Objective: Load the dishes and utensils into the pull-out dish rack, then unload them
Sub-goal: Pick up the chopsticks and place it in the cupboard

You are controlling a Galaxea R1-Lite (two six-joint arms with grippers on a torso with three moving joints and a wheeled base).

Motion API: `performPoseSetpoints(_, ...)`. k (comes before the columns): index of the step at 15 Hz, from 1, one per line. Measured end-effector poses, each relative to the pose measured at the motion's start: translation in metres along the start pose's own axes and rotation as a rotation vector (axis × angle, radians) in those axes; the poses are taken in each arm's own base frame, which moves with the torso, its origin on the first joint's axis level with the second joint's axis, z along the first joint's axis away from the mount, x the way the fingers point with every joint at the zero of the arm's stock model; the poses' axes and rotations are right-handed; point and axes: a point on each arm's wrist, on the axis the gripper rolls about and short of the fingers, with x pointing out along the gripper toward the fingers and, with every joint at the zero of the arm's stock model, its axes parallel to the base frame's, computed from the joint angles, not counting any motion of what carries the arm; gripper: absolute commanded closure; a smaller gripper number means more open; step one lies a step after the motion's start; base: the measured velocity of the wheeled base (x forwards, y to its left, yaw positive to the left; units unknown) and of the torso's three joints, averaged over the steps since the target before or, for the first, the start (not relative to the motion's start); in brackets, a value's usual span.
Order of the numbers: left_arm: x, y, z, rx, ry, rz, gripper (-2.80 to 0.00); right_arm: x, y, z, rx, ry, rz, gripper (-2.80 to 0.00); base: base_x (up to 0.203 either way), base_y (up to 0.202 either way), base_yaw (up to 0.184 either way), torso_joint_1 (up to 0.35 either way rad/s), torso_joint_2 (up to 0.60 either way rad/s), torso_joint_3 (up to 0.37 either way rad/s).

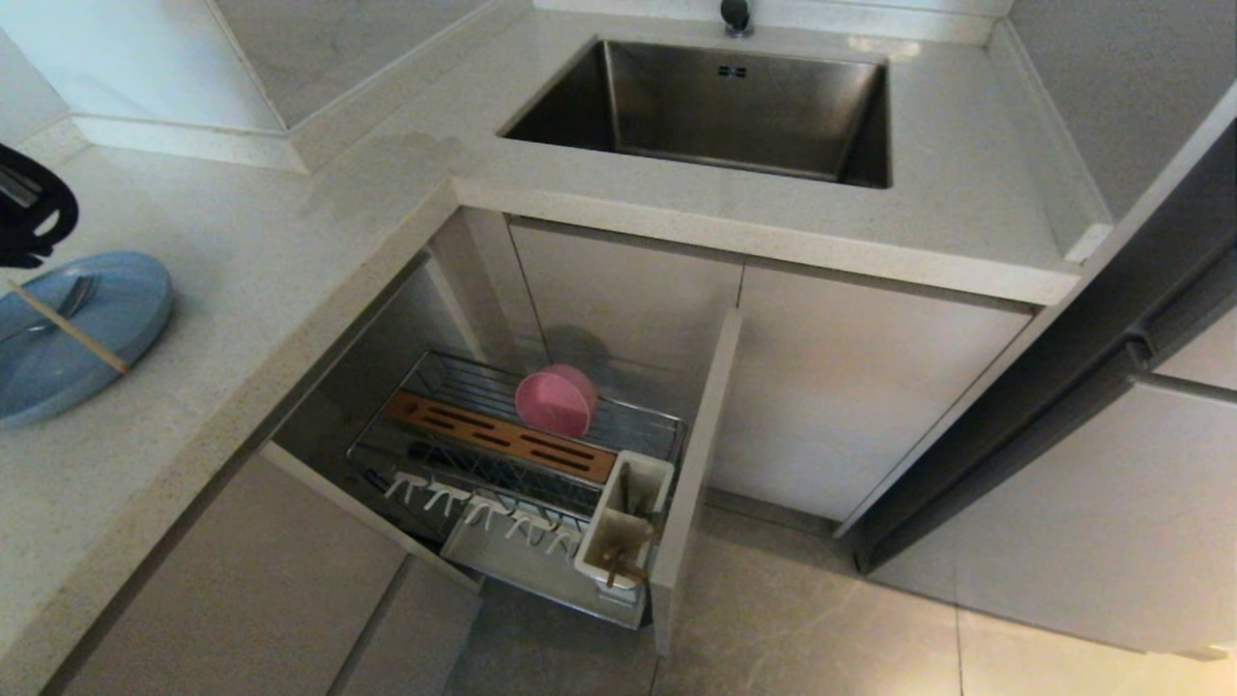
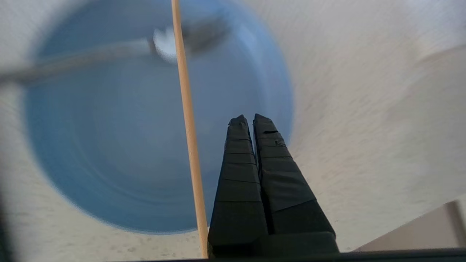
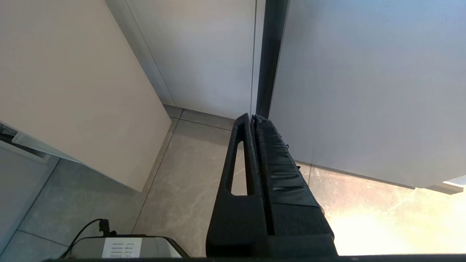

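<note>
left gripper: fingers pressed together, holding nothing, above the plate
plate: at counter's left edge, chopstick and fork on it, not loaded
bowl: already in dish rack
right gripper: closed, empty, parked near the floor

A pale speckled stone bench wraps an L-shaped corner, with a steel sink sunk in at twelve o'clock and a dark tap behind it. Plain beige cabinet fronts run beneath. Grey marbled floor tiles spread toward five o'clock, where bright light glares at the corner. White walls rise at eleven o'clock.
</note>
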Motion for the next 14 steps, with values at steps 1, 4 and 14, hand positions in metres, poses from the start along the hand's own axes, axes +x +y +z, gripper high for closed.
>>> performPoseSetpoints(1,0.009,0.0,-0.003,0.001,0.027,0.011,0.0,0.0,0.0,0.0,0.0,0.0,0.0,0.0,0.0,0.0,0.0,0.0,0.0,0.0)
performPoseSetpoints(4,0.03,0.0,-0.009,0.01,0.062,0.039,-2.8,0.0,0.0,0.0,0.0,0.0,0.0,0.0,0.0,0.0,0.0,0.0,0.0,0.0)
performPoseSetpoints(14,0.051,-0.005,-0.009,0.009,0.071,0.053,-2.8,0.0,0.0,0.0,0.0,0.0,0.0,0.0,0.0,0.0,0.0,0.0,0.0,0.0)
